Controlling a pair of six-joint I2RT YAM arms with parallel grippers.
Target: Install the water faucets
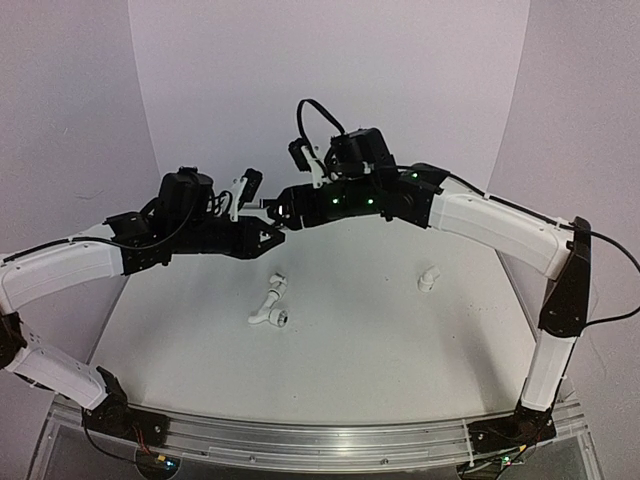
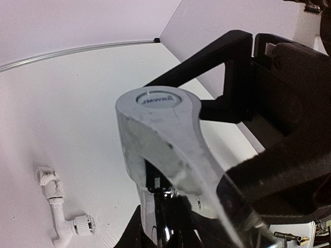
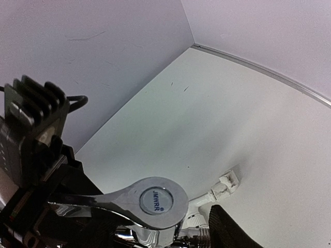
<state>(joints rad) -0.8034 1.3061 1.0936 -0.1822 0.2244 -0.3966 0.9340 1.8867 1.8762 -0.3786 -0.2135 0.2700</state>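
Observation:
A chrome faucet with a round JMWRR cap on its lever hangs in mid-air between both arms. My left gripper is shut on its lower body, with dark fingers on either side. My right gripper meets it from the right. Its jaws straddle the faucet head, and a gap shows between its right finger and the cap. A white pipe fitting lies on the table below and also shows in the left wrist view.
A second small white fitting stands on the table at the right. The white table is bordered by pale back and side walls. An aluminium rail carries the arm bases along the near edge.

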